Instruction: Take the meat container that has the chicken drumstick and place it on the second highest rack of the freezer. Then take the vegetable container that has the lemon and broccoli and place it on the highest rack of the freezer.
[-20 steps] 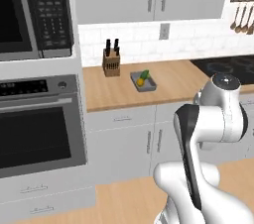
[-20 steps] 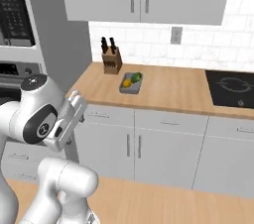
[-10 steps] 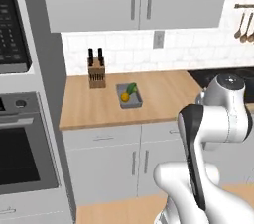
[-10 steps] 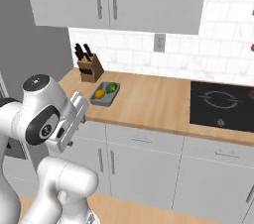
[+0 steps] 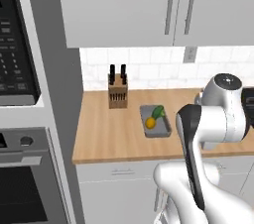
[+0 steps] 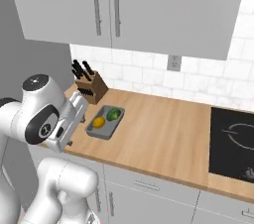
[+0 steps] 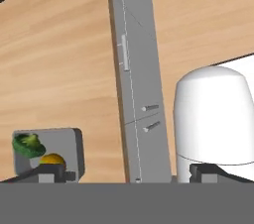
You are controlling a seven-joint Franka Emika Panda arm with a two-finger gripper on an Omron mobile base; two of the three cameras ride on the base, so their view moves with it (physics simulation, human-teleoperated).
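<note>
Knife block (image 5: 118, 92) behind vegetable container (image 5: 155, 121)

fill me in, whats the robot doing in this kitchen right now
The white arm is holding nothing. A grey container with a lemon and broccoli sits on the wooden counter, just right of a knife block. In the hand view the finger tips are spread wide, above and short of the container.

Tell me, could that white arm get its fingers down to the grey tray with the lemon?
Probably yes. The vegetable container sits in the open on the wooden counter, with nothing over it; the knife block stands apart behind.
</note>
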